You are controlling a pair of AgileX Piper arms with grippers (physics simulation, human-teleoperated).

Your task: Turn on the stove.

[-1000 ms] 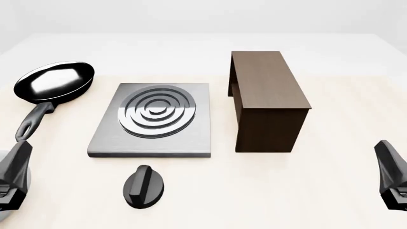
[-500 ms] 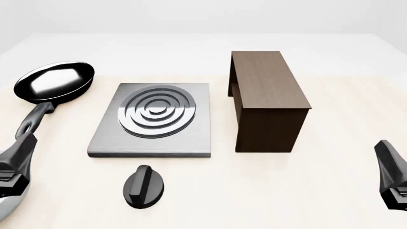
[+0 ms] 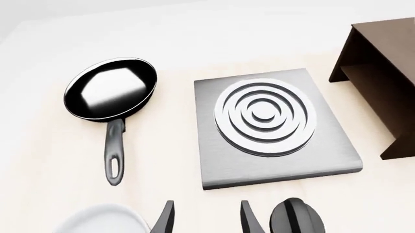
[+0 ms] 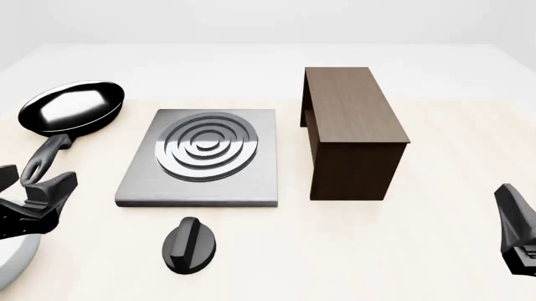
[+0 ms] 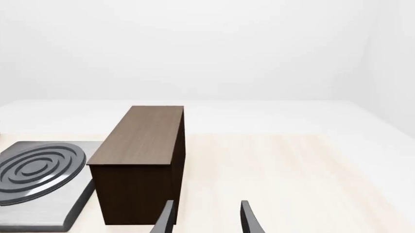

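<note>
The stove (image 4: 138, 185) is a flat square grey metal slab with raised burner rings, left of the table's centre; it also shows in the left wrist view (image 3: 214, 160) and partly in the right wrist view (image 5: 39, 213). Its black ridged knob (image 4: 190, 244) lies on the table just in front of the slab, and shows in the left wrist view (image 3: 297, 217). My left gripper (image 4: 34, 185) is open and empty, left of the slab and of the knob, touching neither. In its wrist view the left gripper (image 3: 206, 223) has the knob beside its fingers. My right gripper (image 4: 513, 216) is open and empty at the right edge, and shows in its wrist view (image 5: 206, 221).
A black frying pan (image 4: 71, 106) lies at the far left, its handle (image 4: 42, 163) pointing towards my left gripper. A dark brown wooden stand (image 4: 352, 125) is right of the stove. A white plate lies at the near left corner.
My left gripper has moved forward and to the right, turning so both fingers show. The right arm, the knob and the stove have not moved.
</note>
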